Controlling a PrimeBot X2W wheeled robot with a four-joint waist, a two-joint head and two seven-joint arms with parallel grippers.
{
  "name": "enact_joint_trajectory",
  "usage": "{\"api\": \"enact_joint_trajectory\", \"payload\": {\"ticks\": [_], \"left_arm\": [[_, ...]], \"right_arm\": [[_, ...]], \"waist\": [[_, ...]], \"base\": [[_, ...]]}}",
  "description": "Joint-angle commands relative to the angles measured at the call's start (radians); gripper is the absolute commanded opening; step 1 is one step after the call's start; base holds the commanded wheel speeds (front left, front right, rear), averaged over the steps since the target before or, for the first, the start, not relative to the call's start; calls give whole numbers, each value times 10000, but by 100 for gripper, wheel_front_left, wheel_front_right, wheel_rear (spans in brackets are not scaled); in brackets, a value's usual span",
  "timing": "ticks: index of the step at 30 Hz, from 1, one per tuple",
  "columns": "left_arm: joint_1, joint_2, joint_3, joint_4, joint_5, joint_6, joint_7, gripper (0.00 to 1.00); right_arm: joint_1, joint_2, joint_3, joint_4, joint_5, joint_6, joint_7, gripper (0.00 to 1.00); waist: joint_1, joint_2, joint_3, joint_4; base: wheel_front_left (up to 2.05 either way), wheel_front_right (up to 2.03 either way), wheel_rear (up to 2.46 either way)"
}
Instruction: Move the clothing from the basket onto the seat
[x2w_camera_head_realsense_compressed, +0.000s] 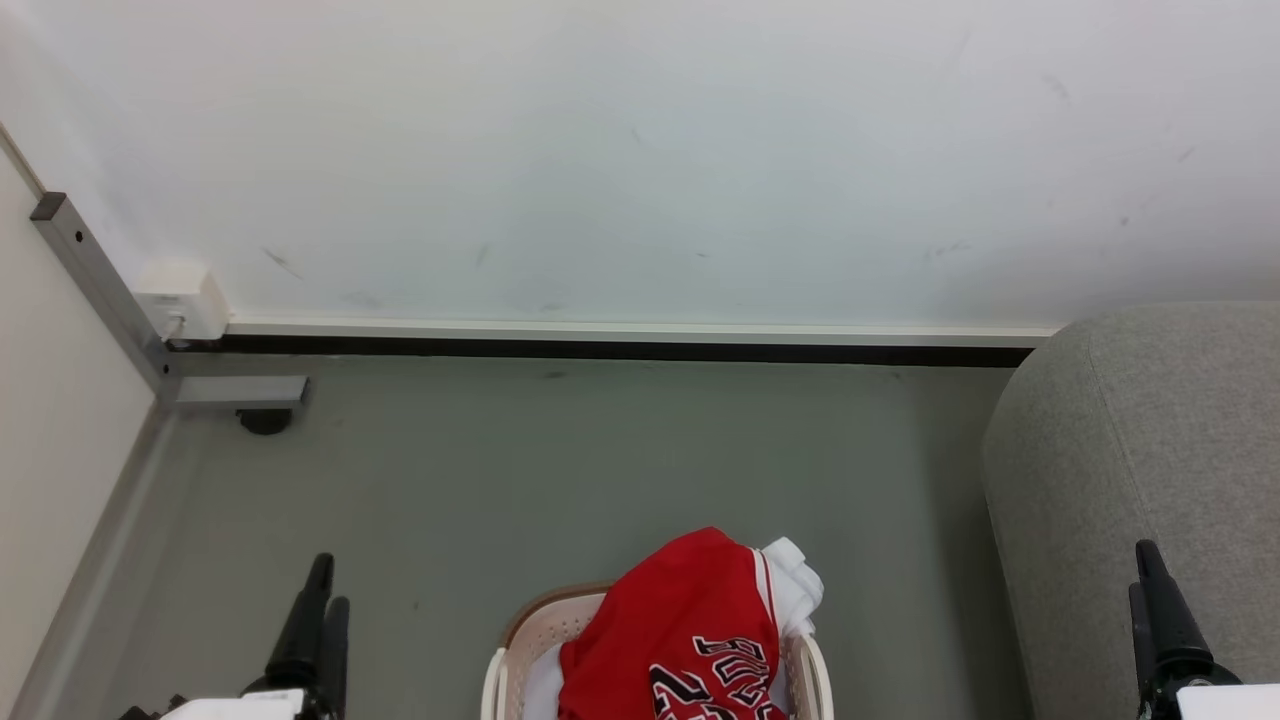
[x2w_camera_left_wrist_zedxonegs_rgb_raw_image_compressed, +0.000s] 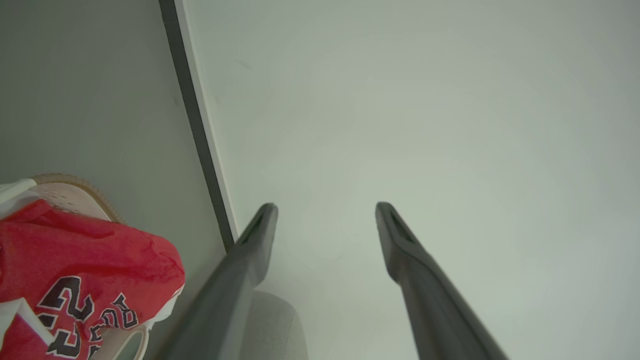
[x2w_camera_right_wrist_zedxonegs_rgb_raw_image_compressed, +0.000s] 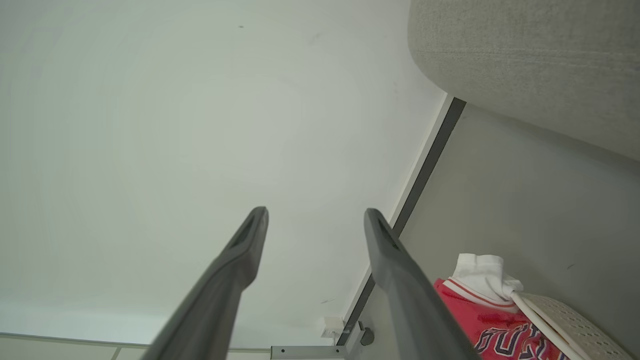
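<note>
The left gripper sits at seven o'clock in the head view, its two dark fingers side by side, pointing toward twelve and leaning slightly to one; the right gripper sits at five o'clock, leaning slightly to eleven; a pale wrist shows at six o'clock of each; in each wrist view the jaws stand spread wide apart, empty

Left gripper: two long, tapering, matt dark-grey fingers, each with a recessed slot behind its rounded tip. Right gripper: matching fingers on a black knuckle block. White wrist housings behind both.
</note>
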Motion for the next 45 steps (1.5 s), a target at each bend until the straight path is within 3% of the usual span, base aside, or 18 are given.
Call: {"api": "enact_joint_trajectory", "payload": {"ticks": [1, 24, 45], "left_arm": [[-223, 59, -40, -124, 422, -31, -114, 100], [35, 82, -409, -715, 5616, 308, -1067, 100], [124, 100, -584, -858, 8776, 480, -1772, 100]], "right_arm": [[-69, -94, 15, -280, -610, -2, -142, 100], [262, -130, 314, -958, -5918, -6, -1094, 100], [229, -156, 713, -928, -9056, -9, -1782, 100]], "waist": [[0, -1, 7, 4], [0, -1, 28, 68], [0, -1, 73, 120]], "base": [[0, 0, 0], [0, 0, 0], [0, 0, 0]]}}
